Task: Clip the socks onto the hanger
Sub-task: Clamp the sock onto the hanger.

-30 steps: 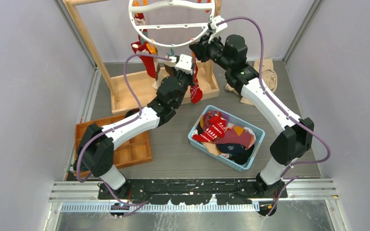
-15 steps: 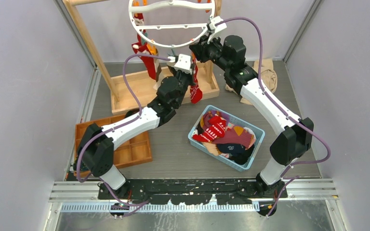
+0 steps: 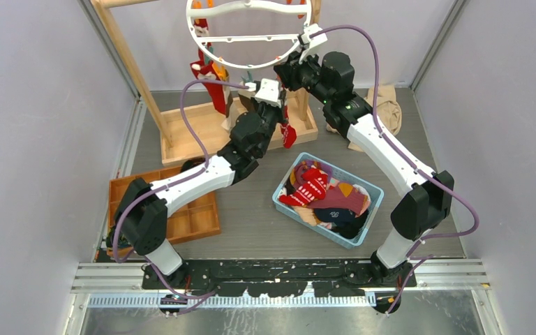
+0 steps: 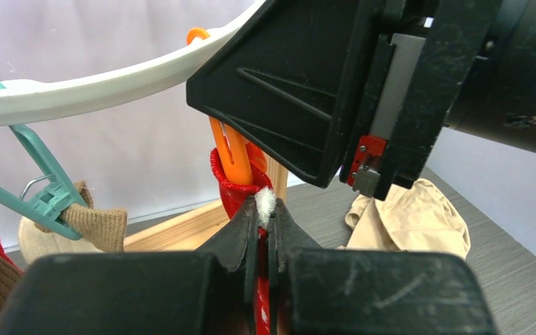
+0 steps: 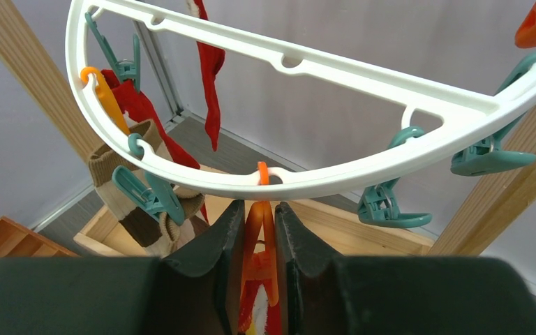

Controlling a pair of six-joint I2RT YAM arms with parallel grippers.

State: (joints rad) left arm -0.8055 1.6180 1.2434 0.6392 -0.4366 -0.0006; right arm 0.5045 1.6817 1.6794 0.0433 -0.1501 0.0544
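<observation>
Your left gripper [image 4: 265, 209], pinching the red fabric sock [image 4: 233, 191], sits higher than a second ago, at the 5 o'clock rim of the white round plastic hanger [image 5: 335, 176]. Your right gripper [image 5: 258, 213] squeezes the orange plastic clip [image 5: 255, 227] there.

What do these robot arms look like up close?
The left arm and right arm have white link shells between chunky black joints. A purple cable loops along each to a white wrist block. The left gripper and right gripper have black, wedge-shaped fingers.
</observation>
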